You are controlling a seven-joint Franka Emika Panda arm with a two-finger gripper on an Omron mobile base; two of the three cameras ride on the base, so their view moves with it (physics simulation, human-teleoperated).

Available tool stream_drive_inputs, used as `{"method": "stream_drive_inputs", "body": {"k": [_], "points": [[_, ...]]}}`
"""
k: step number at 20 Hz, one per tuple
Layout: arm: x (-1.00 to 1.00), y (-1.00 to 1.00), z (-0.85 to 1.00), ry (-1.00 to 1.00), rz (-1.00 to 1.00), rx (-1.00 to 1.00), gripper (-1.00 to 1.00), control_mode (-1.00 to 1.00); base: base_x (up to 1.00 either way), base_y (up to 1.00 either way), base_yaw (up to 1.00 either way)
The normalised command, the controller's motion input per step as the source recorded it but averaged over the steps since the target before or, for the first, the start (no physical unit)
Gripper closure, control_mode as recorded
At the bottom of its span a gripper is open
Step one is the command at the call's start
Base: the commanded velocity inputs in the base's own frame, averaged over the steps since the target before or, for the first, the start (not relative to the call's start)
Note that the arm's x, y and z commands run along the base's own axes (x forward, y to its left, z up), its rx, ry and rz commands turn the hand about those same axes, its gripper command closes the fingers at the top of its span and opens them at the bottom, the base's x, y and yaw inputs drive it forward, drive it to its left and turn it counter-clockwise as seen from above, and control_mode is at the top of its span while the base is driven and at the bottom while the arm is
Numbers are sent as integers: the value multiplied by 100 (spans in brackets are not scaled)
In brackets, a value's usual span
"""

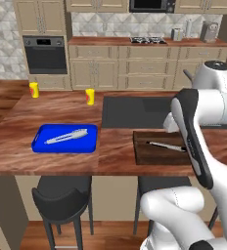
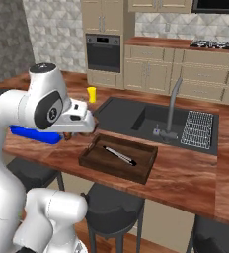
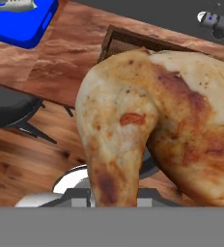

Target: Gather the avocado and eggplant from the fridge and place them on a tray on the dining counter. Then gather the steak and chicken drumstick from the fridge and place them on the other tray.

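**Chicken drumstick held above the desk edge**

The chicken drumstick (image 3: 147, 125), browned and glossy, sits clenched in the pincer (image 3: 115, 195), seen close in the hand view. Beyond it lie the desk (image 1: 115, 146) edge and a corner of the brown wooden tray (image 2: 119, 158), which holds a slim dark utensil (image 2: 119, 155). The blue tray (image 1: 65, 139) lies to the left and carries a pale utensil (image 1: 66, 136). Behind the wooden tray is the dark sink (image 2: 158, 121) with its faucet (image 2: 172, 106). Black stools (image 1: 61, 197) stand below the desk.
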Motion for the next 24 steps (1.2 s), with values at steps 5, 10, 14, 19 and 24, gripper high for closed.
{"method": "stream_drive_inputs", "body": {"k": [5,10,14,19,24], "points": [[32,-15,-75,2,-2,2,100,-100,0,0,0],[55,-6,-59,1,-4,0,100,-100,0,0,0],[75,0,-37,10,-6,0,100,-100,0,0,0],[70,0,-33,9,-3,0,100,-100,0,0,0],[64,-7,-40,7,0,1,100,-100,0,0,0]]}}
